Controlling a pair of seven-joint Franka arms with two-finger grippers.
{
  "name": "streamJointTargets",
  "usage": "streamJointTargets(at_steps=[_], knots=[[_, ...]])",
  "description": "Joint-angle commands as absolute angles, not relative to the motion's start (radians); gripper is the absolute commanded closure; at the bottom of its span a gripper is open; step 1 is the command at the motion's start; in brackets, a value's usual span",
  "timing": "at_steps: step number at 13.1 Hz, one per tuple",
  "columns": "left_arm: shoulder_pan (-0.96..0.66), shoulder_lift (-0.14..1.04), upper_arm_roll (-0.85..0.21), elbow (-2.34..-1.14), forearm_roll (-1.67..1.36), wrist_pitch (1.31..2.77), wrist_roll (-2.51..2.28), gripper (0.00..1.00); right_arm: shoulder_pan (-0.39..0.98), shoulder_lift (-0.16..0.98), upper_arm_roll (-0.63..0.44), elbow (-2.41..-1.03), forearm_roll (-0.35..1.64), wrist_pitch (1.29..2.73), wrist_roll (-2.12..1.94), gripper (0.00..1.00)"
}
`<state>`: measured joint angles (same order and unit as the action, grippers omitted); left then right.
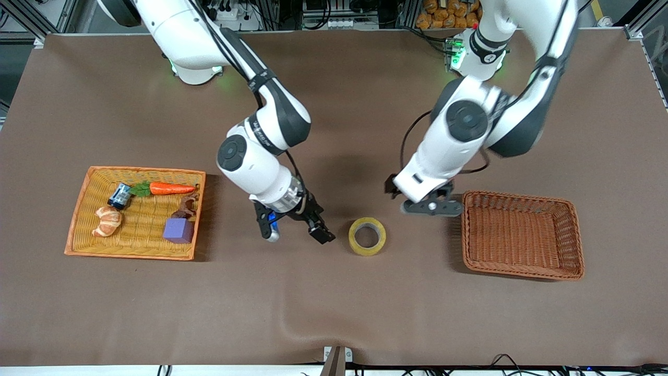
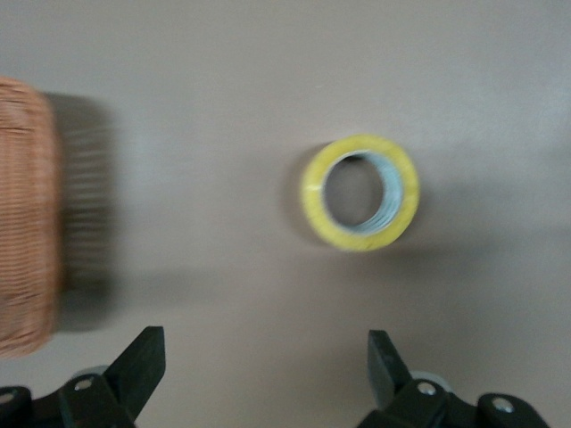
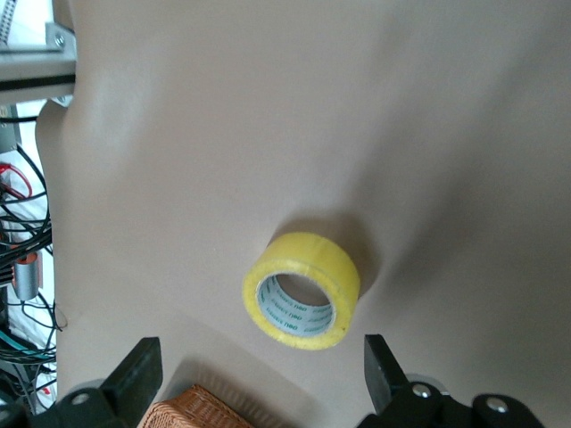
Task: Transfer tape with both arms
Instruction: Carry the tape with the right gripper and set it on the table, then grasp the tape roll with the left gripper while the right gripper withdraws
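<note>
Tabletop tape beside right end effector

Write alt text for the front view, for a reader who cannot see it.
A roll of yellowish tape lies flat on the brown table between two white robot arms, touched by neither. The right gripper hangs open beside it, the left gripper open near an empty brown basket. A tray of toy food sits at the right arm's end.

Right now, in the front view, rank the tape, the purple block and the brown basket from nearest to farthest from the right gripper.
1. tape: on the table beside the open right gripper.
2. purple block: in the orange tray.
3. brown basket: at the left arm's end.
</note>
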<state>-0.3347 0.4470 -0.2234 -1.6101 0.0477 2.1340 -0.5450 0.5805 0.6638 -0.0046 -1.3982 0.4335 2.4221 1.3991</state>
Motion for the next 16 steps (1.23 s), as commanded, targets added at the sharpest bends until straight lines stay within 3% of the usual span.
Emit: streamJointTargets(at_steps=[1,4,6,10,14,16], knots=[[-0.345,0.621,-0.209,-1.465,0.051,2.21,-0.635,0.0,0.516,0.592,0.006,-1.428,0.413,2.256,1.248,0.0],[-0.394,0.724,-0.172,-1.443,0.102,2.331,-0.738,0.0,0.425,0.548,0.006,-1.433,0.405,2.025,1.053,0.0],[-0.403,0.764,-0.158,-1.439,0.149,2.342,-0.773,0.0,0.376,0.509,0.006,-1.477,0.35,1.962,0.936,0.0],[-0.434,0.81,-0.156,-1.439,0.156,2.405,-0.844,0.11,0.315,0.474,0.005,-1.522,0.269,1.878,0.775,0.0],[-0.454,0.854,-0.141,-1.439,0.156,2.457,-0.87,0.46,0.273,0.439,0.006,-1.574,0.195,1.858,0.631,0.0],[-0.453,0.854,-0.14,-1.44,0.158,2.457,-0.87,0.78,0.241,0.419,0.006,-1.607,0.169,1.858,0.537,0.0]])
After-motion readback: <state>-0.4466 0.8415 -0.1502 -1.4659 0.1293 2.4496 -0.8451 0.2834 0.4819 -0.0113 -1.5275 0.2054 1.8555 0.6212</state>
